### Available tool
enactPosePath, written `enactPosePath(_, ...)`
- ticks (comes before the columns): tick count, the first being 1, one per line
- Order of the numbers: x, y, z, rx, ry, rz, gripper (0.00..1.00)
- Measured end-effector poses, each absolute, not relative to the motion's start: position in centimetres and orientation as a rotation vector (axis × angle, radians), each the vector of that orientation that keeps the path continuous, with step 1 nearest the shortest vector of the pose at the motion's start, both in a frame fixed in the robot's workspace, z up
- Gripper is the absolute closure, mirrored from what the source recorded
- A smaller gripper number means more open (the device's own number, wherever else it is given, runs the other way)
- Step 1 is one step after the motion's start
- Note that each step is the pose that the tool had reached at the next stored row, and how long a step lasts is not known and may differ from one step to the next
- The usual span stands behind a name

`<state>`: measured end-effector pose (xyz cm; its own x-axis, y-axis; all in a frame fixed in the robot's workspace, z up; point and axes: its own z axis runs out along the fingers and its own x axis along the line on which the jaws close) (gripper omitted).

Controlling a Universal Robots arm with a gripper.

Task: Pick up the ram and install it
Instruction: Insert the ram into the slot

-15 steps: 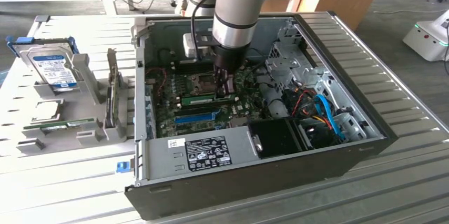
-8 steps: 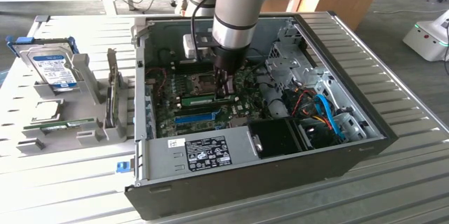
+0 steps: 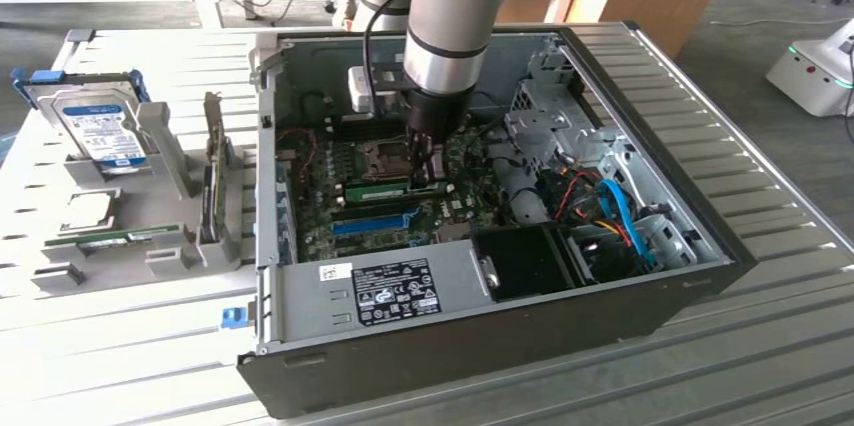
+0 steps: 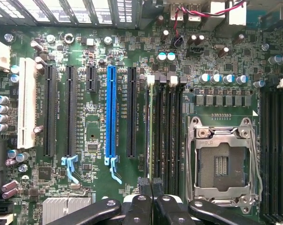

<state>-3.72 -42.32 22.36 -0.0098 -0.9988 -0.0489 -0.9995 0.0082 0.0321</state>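
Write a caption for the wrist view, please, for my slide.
Closed fingers above the black memory slots, between the blue slot and the empty CPU socket.

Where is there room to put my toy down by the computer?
The slatted table is bare on the exterior view's right of the computer case, and in the near corner between the gray holders and the case. Inside the case, board, cables and gripper crowd together.

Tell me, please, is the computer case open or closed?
Open: the case has no side panel on, so the motherboard inside is exposed.
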Motion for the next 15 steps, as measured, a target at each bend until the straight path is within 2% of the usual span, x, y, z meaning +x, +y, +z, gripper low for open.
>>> enactPosePath(7,-3.71,-42.32,22.35,-2.202,2.222,0.09,0.87)
enactPosePath(8,-3.71,-42.32,22.35,-2.202,2.222,0.09,0.81)
enactPosePath(15,-3.71,-42.32,22.36,-2.202,2.222,0.09,0.81)
